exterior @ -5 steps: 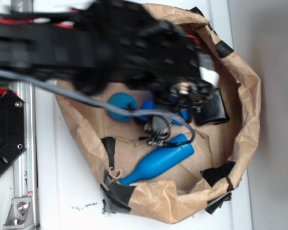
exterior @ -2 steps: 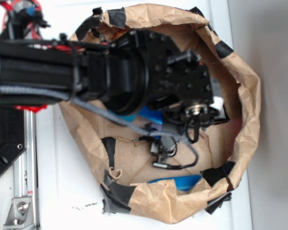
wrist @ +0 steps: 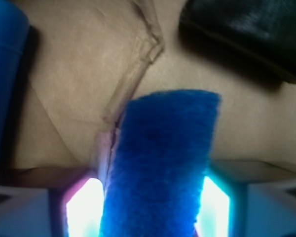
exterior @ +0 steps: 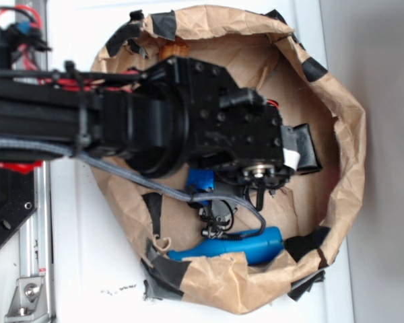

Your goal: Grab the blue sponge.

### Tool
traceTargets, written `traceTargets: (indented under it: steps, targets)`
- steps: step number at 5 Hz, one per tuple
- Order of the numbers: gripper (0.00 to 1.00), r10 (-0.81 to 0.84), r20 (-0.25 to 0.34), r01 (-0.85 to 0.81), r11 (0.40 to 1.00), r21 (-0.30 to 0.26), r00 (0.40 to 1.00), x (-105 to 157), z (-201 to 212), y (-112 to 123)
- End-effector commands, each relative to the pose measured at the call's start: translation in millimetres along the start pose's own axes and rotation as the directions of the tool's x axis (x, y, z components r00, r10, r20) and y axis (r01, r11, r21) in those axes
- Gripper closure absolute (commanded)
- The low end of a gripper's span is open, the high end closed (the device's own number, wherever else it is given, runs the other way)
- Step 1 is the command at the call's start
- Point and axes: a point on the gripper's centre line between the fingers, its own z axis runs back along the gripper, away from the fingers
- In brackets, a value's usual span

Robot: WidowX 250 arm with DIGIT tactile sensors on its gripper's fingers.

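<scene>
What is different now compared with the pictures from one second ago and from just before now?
The arm has pulled back toward the left, so more of the paper bin shows. The blue pin has shifted from the floor's middle to the lower wall. The blue ball seen earlier is now hidden. The gripper now holds the blue sponge between its fingers. The black pouch and the bin stayed put.
</scene>
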Motion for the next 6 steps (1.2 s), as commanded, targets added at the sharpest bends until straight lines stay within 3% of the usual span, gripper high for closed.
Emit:
traceTargets:
  steps: [1, 2, 3, 4, 5, 6]
  targets:
    - [1.00, 0.050, 0.113, -0.056, 0.997, 0.046, 0.992, -7, 44, -4]
    - [1.00, 0.180, 0.171, -0.192, 0.980, 0.055, 0.969, -20, 94, 5]
    - [1.00, 0.199, 0.159, -0.205, 0.979, 0.022, 0.967, -21, 133, 10]
    - [1.00, 0.207, 0.132, -0.212, 0.977, 0.027, 0.969, -19, 138, 9]
    - [1.00, 0.215, 0.128, -0.226, 0.971, 0.077, 0.968, -19, 132, 6]
    - [1.00, 0.212, 0.124, -0.222, 0.972, 0.073, 0.969, -20, 128, 5]
